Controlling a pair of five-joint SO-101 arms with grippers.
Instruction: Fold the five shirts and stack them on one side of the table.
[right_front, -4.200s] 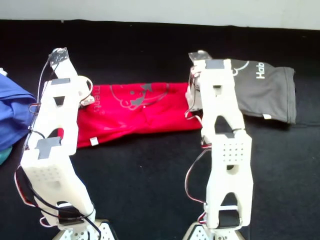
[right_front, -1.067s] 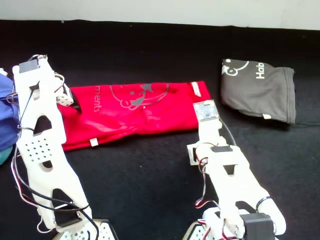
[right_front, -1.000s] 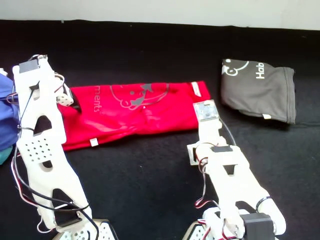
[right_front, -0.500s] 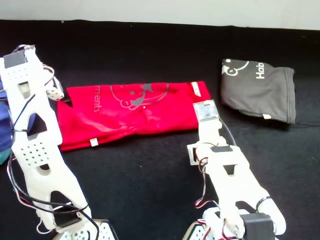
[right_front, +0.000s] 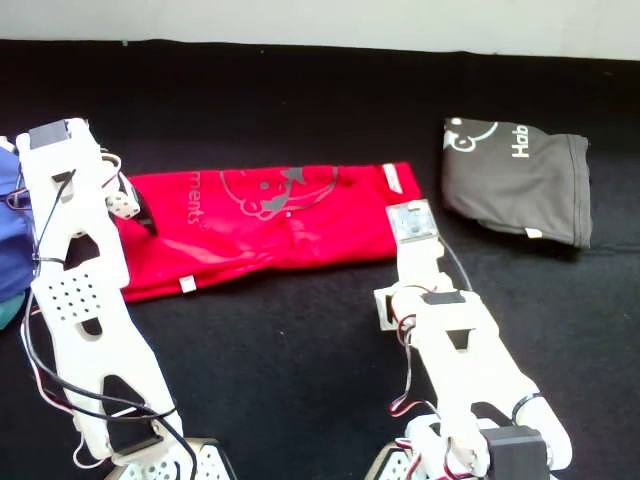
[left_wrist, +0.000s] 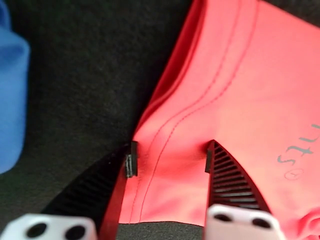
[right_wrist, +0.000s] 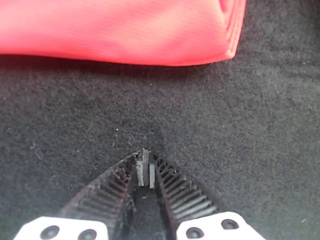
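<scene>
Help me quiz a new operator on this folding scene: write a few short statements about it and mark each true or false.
1. The left hand is open, straddling the end of the red shirt. True.
2. The right hand grips the red shirt's corner. False: it is shut on nothing, over bare table beside that corner.
3. The grey shirt lies folded, apart from the red shirt. True.
4. The blue shirt is stacked on the grey shirt. False: it lies at the other side of the table, past the red shirt's end near the left hand.
</scene>
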